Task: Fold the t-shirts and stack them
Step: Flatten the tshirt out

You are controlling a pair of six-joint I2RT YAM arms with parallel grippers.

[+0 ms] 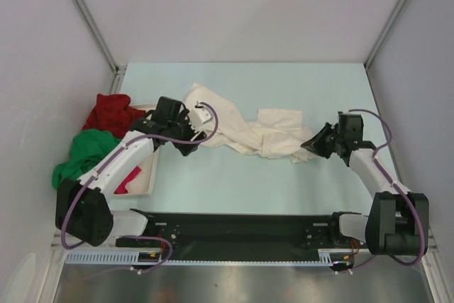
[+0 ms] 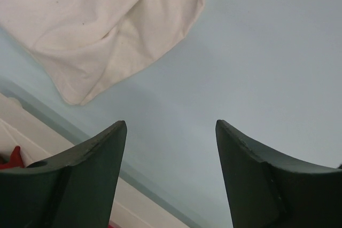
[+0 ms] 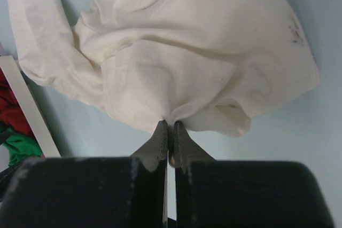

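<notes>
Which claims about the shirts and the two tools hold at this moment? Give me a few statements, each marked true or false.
1. The right tool is closed on an edge of the cream-white shirt. True.
2. The left tool is shut on cloth. False: its jaws stand open over the bare table, with nothing between them.
3. The cream-white shirt lies neatly folded. False: it is crumpled across the middle of the table.
4. The dark red shirt and the bright green shirt lie at the left, by the white tray. True.
</notes>
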